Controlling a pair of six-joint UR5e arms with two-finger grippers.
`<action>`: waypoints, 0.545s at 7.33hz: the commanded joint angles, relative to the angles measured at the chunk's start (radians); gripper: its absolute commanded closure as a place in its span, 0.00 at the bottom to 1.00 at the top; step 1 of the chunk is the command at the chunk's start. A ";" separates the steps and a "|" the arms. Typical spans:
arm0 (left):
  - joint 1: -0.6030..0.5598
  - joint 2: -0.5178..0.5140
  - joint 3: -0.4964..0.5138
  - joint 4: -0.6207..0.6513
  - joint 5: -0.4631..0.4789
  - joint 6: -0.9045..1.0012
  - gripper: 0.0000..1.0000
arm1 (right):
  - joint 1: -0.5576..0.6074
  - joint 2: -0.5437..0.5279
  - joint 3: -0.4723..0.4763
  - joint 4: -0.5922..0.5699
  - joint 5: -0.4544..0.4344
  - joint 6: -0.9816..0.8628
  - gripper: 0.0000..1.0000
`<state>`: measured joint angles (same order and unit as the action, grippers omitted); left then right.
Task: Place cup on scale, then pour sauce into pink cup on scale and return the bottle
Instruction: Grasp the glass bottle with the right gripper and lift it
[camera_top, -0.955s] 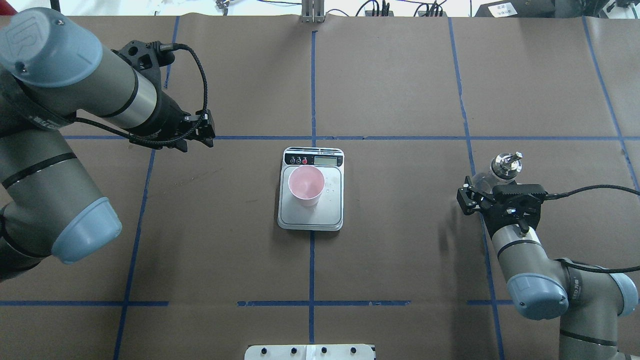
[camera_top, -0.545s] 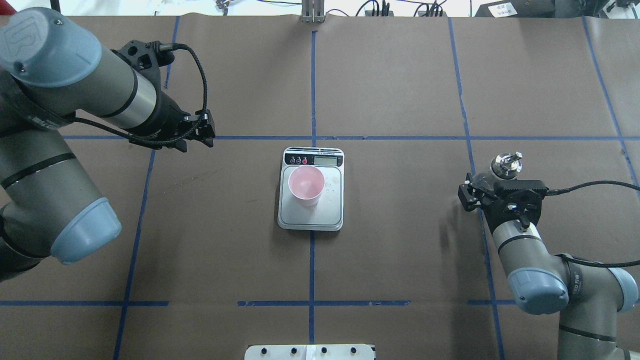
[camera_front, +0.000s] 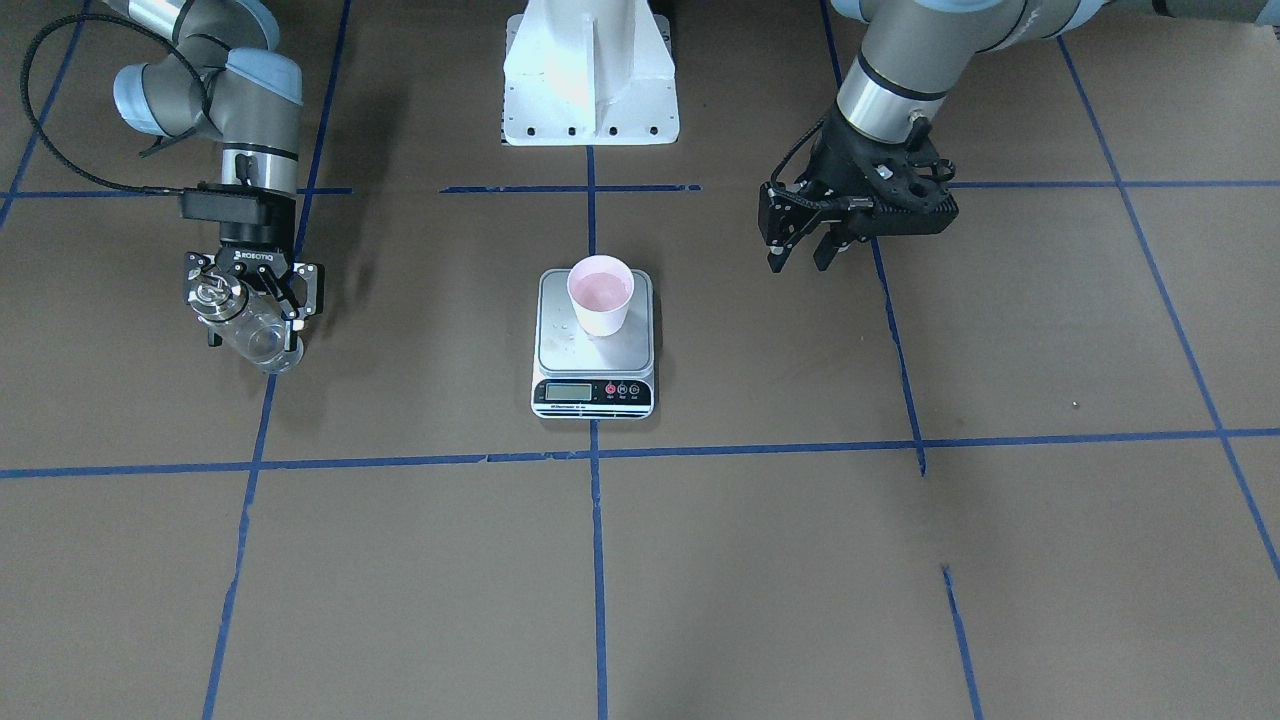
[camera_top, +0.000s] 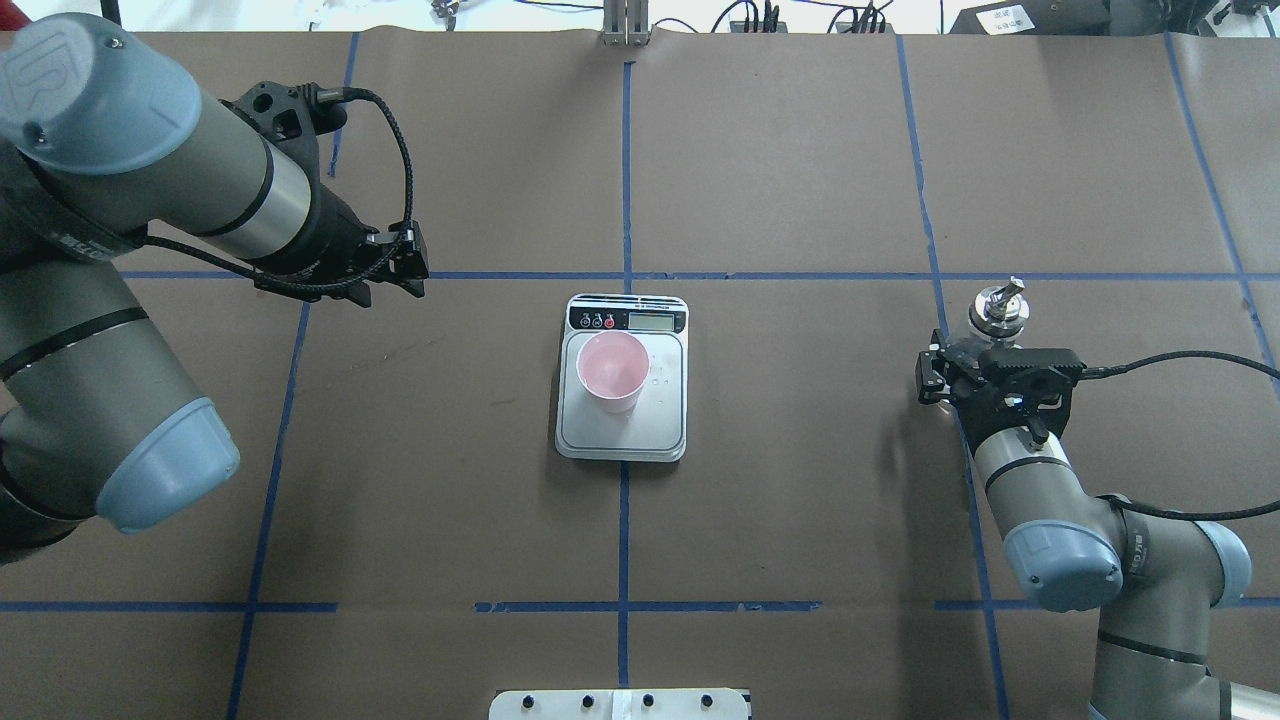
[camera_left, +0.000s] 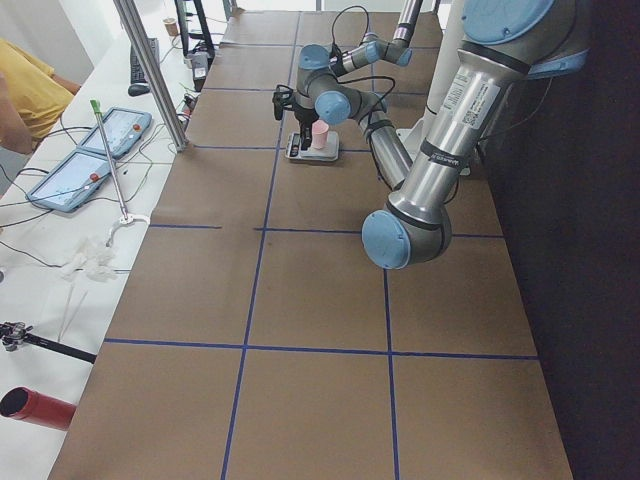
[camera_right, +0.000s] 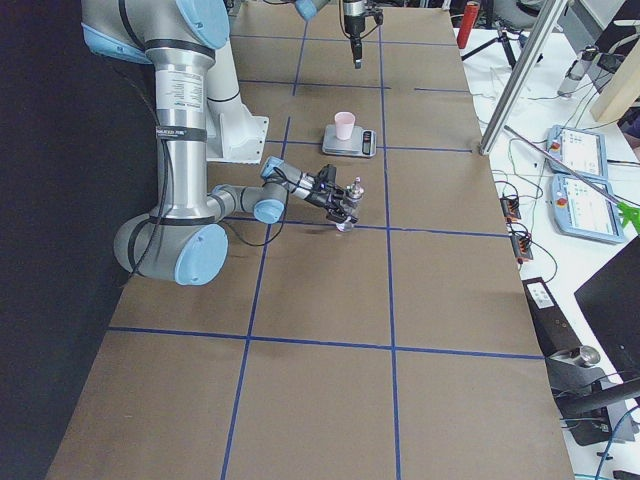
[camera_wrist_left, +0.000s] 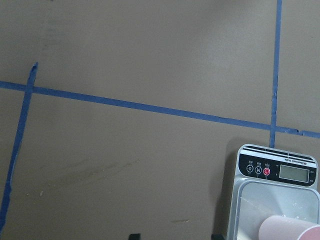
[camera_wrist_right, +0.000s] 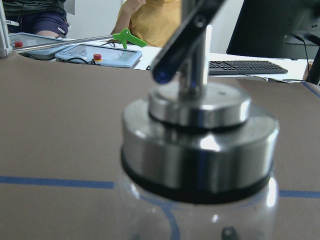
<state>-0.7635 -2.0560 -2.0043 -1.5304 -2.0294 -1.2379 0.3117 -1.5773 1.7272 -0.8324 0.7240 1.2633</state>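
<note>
Left gripper (camera_top: 405, 268): raised over the table's far-left part, fingers slightly apart, holding nothing.

Scale (camera_top: 622, 437): flat at the table's centre, display strip on the far side.

Cup (camera_top: 611, 372): upright on the scale's platform, toward its left half.

Right gripper (camera_top: 962, 362): at the right side, closing round the bottle.

Bottle (camera_top: 994, 308): clear glass, silver spout cap upward, roughly upright.
</note>
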 joint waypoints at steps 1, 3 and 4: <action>0.001 -0.006 -0.001 0.003 0.000 -0.002 0.43 | 0.043 0.054 -0.014 0.072 0.031 -0.139 1.00; 0.000 -0.004 -0.008 0.003 0.000 0.000 0.43 | 0.041 0.059 0.035 0.058 0.025 -0.264 1.00; -0.005 0.002 -0.033 0.003 0.000 0.002 0.43 | 0.040 0.059 0.037 0.056 0.019 -0.353 1.00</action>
<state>-0.7646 -2.0588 -2.0163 -1.5283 -2.0295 -1.2377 0.3515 -1.5201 1.7502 -0.7731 0.7475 1.0127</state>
